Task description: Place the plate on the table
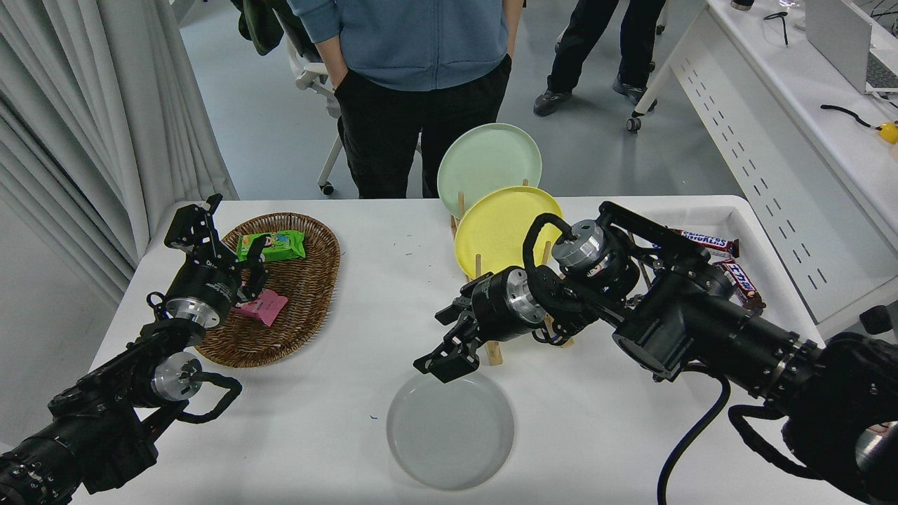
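The plate (450, 430) is seen lying flat on the table (379, 280), near its front edge, free of any hold; the right gripper (445, 354) is held just above the plate's far rim, its fingers parted and empty; the rack (484, 308) is largely hidden behind the right arm, as is part of the yellow plate (501, 228); "SNICKERS" is read on a bar (708, 243) half covered by the arm; the left gripper (224, 245) is parked over the basket (295, 294), fingers apart; the green packet's (272, 245) print cannot be read.

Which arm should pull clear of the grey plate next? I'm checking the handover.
Right: its open right gripper hangs just over the plate, which lies flat on the table. The left gripper is parked over the basket.
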Available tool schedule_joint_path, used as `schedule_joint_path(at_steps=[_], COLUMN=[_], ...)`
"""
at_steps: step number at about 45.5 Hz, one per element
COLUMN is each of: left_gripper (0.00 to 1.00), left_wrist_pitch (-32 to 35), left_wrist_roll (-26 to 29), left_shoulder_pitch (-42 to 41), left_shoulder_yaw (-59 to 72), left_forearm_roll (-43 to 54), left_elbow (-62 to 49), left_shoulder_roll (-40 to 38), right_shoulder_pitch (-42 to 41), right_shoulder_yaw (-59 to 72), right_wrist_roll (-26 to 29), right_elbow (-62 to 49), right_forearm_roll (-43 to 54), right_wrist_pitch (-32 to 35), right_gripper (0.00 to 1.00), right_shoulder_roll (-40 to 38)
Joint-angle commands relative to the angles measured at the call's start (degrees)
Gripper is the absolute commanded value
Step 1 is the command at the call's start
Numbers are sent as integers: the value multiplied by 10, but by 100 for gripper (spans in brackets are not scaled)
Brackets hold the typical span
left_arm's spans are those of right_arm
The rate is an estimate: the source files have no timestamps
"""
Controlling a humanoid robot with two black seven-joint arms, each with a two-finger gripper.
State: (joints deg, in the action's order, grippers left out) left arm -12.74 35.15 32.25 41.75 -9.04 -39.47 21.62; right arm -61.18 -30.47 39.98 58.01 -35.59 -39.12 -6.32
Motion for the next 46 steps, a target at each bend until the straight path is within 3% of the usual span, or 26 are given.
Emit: schedule_joint_path(at_steps=[1,28,36,46], left_gripper=[100,100,100,100], left_wrist_pitch=[0,0,0,0], left_wrist_roll=[0,0,0,1], left_shoulder_pitch=[0,0,0,0], left_shoulder_yaw=[0,0,0,0], left_forearm_roll=[0,0,0,0], left_elbow=[0,0,0,0], left_shoulder_roll=[0,0,0,0], right_shoulder_pitch=[-45,-142,-110,-13], right_shoulder_yaw=[-27,-21,-9,-66], right_wrist_roll=[2,-3,-4,-17], right_elbow=[38,-6,-5,3], right_forearm_roll=[25,32,107,221], right_wrist_pitch=[64,383,452,462], right_gripper=[98,99,99,99], right_shoulder_roll=[-57,-235,-264,-294])
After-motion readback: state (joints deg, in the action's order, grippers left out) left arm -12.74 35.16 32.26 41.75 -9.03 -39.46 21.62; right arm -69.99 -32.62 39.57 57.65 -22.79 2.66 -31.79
